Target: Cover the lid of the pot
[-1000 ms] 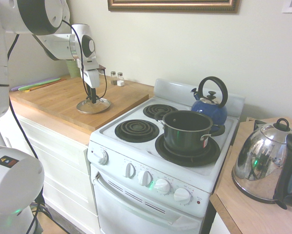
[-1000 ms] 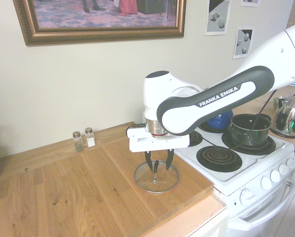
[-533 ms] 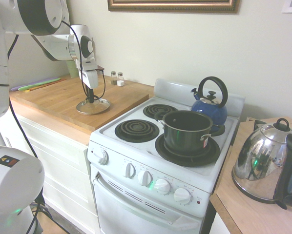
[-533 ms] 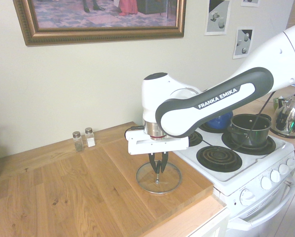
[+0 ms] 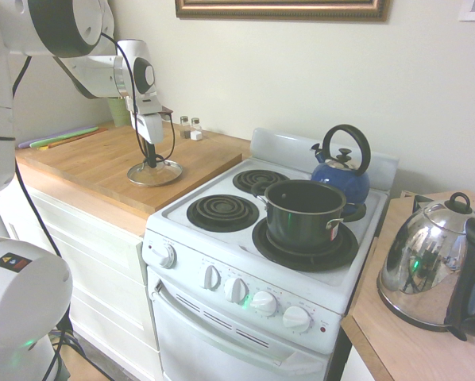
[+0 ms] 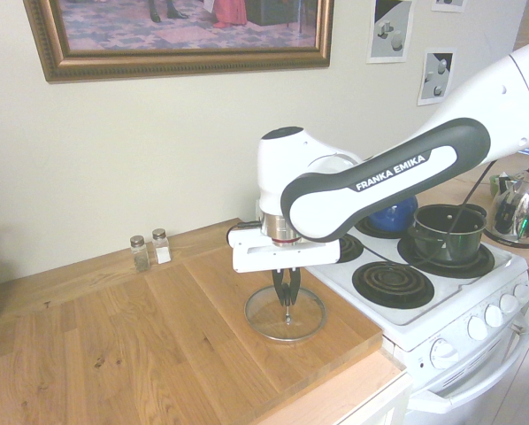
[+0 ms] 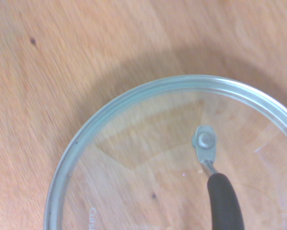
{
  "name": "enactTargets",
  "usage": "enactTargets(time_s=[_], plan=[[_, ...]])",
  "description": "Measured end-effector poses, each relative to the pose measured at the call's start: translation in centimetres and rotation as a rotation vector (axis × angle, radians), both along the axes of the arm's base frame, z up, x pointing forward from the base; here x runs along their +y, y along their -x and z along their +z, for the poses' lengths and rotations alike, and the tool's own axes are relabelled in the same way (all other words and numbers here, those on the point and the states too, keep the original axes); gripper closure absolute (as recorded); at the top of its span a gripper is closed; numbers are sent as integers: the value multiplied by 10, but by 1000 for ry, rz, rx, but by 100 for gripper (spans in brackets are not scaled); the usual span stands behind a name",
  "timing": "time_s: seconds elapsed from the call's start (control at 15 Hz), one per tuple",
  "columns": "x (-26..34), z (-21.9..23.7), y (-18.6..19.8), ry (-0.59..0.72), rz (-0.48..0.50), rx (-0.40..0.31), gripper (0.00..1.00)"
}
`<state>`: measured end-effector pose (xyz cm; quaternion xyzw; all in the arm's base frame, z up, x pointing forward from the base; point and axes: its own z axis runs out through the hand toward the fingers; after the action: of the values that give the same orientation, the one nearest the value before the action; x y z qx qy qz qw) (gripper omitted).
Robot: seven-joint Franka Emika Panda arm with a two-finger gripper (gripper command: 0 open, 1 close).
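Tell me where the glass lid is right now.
The lid is on the wooden counter left of the stove in the first exterior view, under the hand, which is shut on its handle; the pot stands uncovered.

Bare wooden counter point(image 6: 114, 345) all round the claw point(image 6: 287, 297), shakers point(image 6: 149, 251) well behind it by the wall, stove coils point(image 5: 222, 213) low and passable toward the pot point(image 5: 304, 214), blue kettle point(image 5: 342, 171) just behind the pot, chrome kettle point(image 5: 428, 266) beyond.
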<state>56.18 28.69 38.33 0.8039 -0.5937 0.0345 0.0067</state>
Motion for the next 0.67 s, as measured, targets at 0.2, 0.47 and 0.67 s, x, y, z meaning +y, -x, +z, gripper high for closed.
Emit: enactTargets(time_s=[0.2, 0.47, 0.67], plan=[[-16, 32, 11, 7, 31, -19, 100], [-61, 94, 41, 17, 92, -17, 100], [-106, 131, 55, 19, 109, -16, 100]])
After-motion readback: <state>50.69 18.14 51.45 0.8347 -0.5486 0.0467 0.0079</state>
